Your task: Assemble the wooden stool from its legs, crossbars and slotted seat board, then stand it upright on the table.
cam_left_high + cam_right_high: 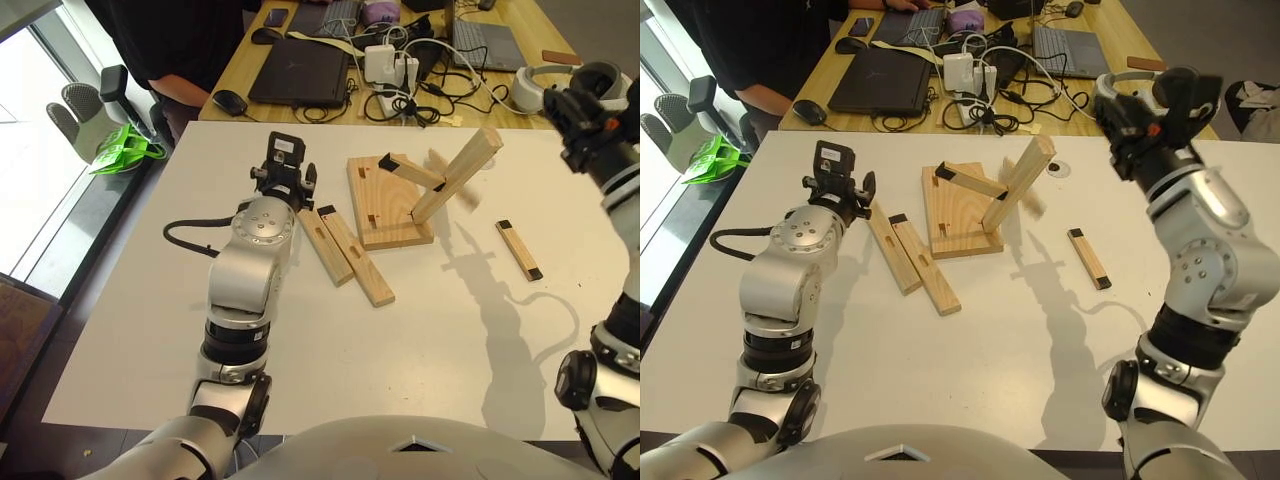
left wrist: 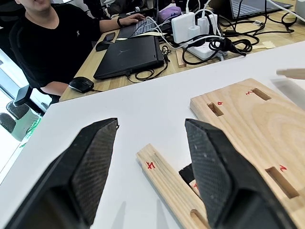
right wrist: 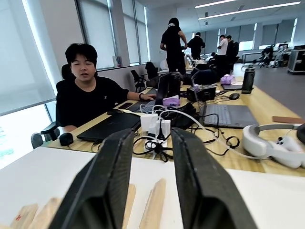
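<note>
Two loose legs (image 1: 353,255) lie just right of left tool (image 1: 287,185), long axes slanting toward robot; tool part open, empty; left arm nearer.

The seat board (image 1: 392,226) is pale, unvarnished wood, matt, with clear grain and red pen marks beside its slots. The two legs (image 1: 370,276) lying next to it are the same raw light wood, sawn smooth, and one of them is black at one end. The short crossbar (image 1: 518,249) is wood too, black at both tips. The desk (image 1: 130,330) has a white, smooth, matt top. The fingers (image 2: 93,167) of the left pincer (image 2: 152,129) are black with a finely grained, dull surface. The right pincer (image 3: 151,138) looks the same.
</note>
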Controlling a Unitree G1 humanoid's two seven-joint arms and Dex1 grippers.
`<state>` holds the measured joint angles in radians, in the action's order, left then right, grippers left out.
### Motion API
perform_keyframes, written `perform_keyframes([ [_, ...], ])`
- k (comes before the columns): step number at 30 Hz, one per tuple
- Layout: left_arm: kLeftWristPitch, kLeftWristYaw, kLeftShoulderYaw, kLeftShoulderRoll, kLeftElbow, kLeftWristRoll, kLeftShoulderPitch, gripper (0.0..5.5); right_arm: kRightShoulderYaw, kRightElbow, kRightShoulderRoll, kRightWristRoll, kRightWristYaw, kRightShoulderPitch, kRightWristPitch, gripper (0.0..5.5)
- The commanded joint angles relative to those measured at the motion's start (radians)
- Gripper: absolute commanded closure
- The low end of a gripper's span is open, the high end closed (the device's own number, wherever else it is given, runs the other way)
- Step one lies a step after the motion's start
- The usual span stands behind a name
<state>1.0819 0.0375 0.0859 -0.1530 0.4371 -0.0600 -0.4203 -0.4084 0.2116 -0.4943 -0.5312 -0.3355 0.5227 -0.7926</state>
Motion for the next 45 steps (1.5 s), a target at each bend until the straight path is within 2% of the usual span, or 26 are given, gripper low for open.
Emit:
perform_keyframes([
  [1, -0.029, 0.015, -0.061, -0.002, -0.002, -0.014, -0.019, 2.91, 0.023, -0.163, -0.081, 0.043, -0.069, 0.118, 0.118, 4.66],
  [5, -0.039, 0.017, -0.074, 0.000, 0.003, -0.019, -0.011, 2.91, 0.036, -0.204, -0.092, 0.051, -0.092, 0.098, 0.144, 5.31],
  [7, -0.042, 0.022, -0.066, 0.009, 0.007, -0.022, 0.011, 2.91, 0.059, -0.136, -0.068, 0.055, -0.058, -0.038, 0.060, 5.48],
  [9, -0.040, 0.028, -0.052, 0.022, 0.016, -0.024, 0.026, 2.91, 0.104, -0.006, -0.044, 0.039, -0.054, -0.214, -0.012, 5.15],
  [12, -0.039, 0.030, -0.035, 0.037, 0.022, -0.030, 0.036, 2.91, 0.150, 0.081, -0.042, 0.060, -0.090, -0.414, 0.009, 4.71],
  [16, -0.035, 0.030, -0.031, 0.042, 0.025, -0.035, 0.035, 2.91, 0.259, -0.003, -0.124, 0.189, -0.178, -0.453, 0.157, 3.98],
  [18, -0.032, 0.027, -0.024, 0.047, 0.027, -0.036, 0.039, 2.91, 0.311, -0.093, -0.134, 0.256, -0.201, -0.412, 0.244, 3.68],
  [22, -0.027, 0.007, -0.005, 0.044, 0.014, -0.030, 0.025, 2.91, 0.368, -0.352, -0.087, 0.344, -0.194, -0.251, 0.381, 3.68],
  [25, -0.025, -0.013, 0.003, 0.033, 0.001, -0.026, 0.009, 2.91, 0.354, -0.594, -0.034, 0.375, -0.148, -0.117, 0.480, 3.68],
  [30, -0.018, -0.038, 0.023, 0.028, -0.016, -0.026, -0.011, 2.91, 0.311, -0.911, 0.031, 0.369, -0.113, 0.021, 0.570, 2.76],
  [34, -0.019, -0.059, 0.036, 0.023, -0.036, -0.026, -0.035, 2.91, 0.297, -1.106, 0.051, 0.337, -0.240, 0.091, 0.546, 2.02],
  [39, -0.028, -0.072, 0.055, 0.030, -0.062, -0.028, -0.063, 2.91, 0.293, -1.263, 0.044, 0.358, -0.308, 0.173, 0.589, 2.02],
  [45, -0.032, -0.067, 0.061, 0.042, -0.069, -0.034, -0.058, 2.91, 0.340, -1.397, 0.045, 0.443, -0.285, 0.248, 0.583, 2.02],
])
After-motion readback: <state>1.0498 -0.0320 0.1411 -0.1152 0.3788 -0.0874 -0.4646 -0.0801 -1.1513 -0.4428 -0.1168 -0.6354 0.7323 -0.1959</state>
